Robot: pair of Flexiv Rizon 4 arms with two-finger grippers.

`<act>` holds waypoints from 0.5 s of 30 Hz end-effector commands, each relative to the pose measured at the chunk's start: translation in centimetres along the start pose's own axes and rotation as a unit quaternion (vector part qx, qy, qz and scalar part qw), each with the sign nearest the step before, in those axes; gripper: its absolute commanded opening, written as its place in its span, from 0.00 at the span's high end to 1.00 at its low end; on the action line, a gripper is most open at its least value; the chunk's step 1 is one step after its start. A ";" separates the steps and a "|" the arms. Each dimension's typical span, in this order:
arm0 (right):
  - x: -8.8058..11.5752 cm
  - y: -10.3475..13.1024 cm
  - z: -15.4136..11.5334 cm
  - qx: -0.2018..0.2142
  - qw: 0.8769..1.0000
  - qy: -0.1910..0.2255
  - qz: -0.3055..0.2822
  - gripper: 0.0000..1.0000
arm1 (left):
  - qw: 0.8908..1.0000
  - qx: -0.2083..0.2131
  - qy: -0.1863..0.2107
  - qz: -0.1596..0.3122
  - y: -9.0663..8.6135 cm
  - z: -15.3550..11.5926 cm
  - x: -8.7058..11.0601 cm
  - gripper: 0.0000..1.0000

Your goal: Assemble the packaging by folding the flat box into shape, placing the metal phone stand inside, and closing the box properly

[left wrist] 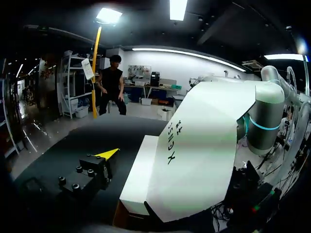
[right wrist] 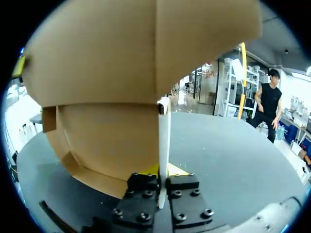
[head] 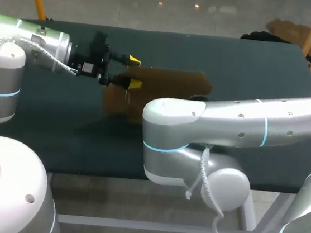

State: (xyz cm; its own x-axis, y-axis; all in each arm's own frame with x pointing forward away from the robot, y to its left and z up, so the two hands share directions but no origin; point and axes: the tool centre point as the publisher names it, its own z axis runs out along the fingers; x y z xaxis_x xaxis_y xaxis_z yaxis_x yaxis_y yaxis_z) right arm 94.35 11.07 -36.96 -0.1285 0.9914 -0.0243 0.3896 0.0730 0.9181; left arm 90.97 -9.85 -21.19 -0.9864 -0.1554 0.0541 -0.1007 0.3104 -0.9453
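The cardboard box (head: 170,84), brown inside and white outside, stands partly folded at the middle of the table. My left gripper (head: 134,73) is at the box's left end, open, with its yellow tips apart. In the left wrist view one yellow fingertip (left wrist: 108,154) shows beside the box's white panel (left wrist: 194,145); the other finger is hidden. My right gripper (right wrist: 163,171) is shut on a thin white wall of the box (right wrist: 164,141), with the brown inside (right wrist: 112,136) looming ahead of it. In the head view my right arm (head: 227,125) covers its own gripper. No phone stand is in view.
The dark green table (head: 251,65) has bare surface to the right of and behind the box. My right arm's elbow (head: 170,135) hangs over the table's front edge and hides the near part of the box.
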 end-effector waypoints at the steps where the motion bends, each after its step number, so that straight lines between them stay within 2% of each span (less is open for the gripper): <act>1: 0.0 0.1 0.1 0.005 1.000 -0.001 0.004 1.00 | 0.999 -0.017 -0.045 0.003 -0.2 -1.4 1.4 0.00; 3: -0.1 0.1 0.1 -0.001 0.999 0.047 0.012 1.00 | 0.998 -0.021 -0.064 0.003 -0.1 -2.0 1.5 0.00; 7: -0.3 0.2 -0.1 -0.005 0.997 0.074 0.006 1.00 | 0.995 -0.039 -0.091 0.006 0.3 -3.2 1.7 0.00; 15: -0.9 0.2 -0.5 -0.008 0.995 0.100 0.009 1.00 | 0.990 -0.057 -0.129 0.009 0.6 -5.2 2.1 0.00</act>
State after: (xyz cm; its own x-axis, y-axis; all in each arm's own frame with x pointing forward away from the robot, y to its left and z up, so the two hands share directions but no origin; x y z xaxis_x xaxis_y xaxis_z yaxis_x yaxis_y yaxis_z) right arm 94.13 10.98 -36.74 -0.2140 0.9763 0.0315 0.3783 0.0531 0.9242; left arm 89.36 -5.70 -20.49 -0.9471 -0.3194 -0.0305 -0.1088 0.4092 -0.9059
